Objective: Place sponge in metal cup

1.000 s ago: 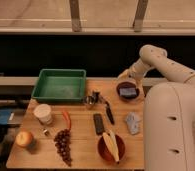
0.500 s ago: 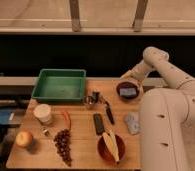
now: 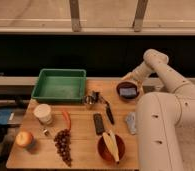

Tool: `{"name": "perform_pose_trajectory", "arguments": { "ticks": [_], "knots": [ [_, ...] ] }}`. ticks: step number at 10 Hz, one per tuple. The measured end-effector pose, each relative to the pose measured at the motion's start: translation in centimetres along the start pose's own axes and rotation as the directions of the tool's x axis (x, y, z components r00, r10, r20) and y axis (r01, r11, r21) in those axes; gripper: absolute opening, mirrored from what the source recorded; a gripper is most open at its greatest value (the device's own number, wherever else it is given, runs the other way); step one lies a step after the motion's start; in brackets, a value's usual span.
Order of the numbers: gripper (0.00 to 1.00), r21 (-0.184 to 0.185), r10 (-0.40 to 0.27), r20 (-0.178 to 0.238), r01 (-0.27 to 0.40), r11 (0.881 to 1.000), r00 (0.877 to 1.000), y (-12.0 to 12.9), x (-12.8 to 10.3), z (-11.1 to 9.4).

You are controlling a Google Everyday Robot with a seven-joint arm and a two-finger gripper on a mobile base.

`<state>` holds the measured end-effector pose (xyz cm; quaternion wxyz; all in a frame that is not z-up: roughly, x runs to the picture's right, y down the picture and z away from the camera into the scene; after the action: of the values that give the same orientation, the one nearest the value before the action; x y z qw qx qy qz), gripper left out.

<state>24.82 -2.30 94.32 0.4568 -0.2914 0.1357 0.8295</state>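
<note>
Gripper, wide apart and empty, slightly lower than a second ago, just above sponge in dark bowl.

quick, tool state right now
tool: open, holding nothing, just above the bowl with the sponge

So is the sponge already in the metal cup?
No, the sponge lies in the dark bowl, with the gripper just above its far rim, and the metal cup stands apart from it.
</note>
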Motion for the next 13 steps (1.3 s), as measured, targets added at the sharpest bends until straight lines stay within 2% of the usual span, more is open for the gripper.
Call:
{"name": "perform_pose_trajectory", "arguments": {
  "ticks": [6,7,9,10,13],
  "knots": [
    [0.78,0.003,0.017,-0.043,-0.017,1.0,0.999,-0.6,1.1,0.9],
    [0.75,-0.002,0.007,-0.043,-0.007,1.0,0.999,-0.4,1.4,0.7],
    [0.58,-0.009,-0.014,-0.041,0.014,1.0,0.999,0.2,1.9,0.3],
    [0.46,-0.014,-0.027,-0.04,0.026,1.0,0.999,0.5,2.2,0.1],
    [0.18,-0.016,-0.044,-0.045,0.043,0.999,0.998,0.9,2.5,0.3]
  ]
}}
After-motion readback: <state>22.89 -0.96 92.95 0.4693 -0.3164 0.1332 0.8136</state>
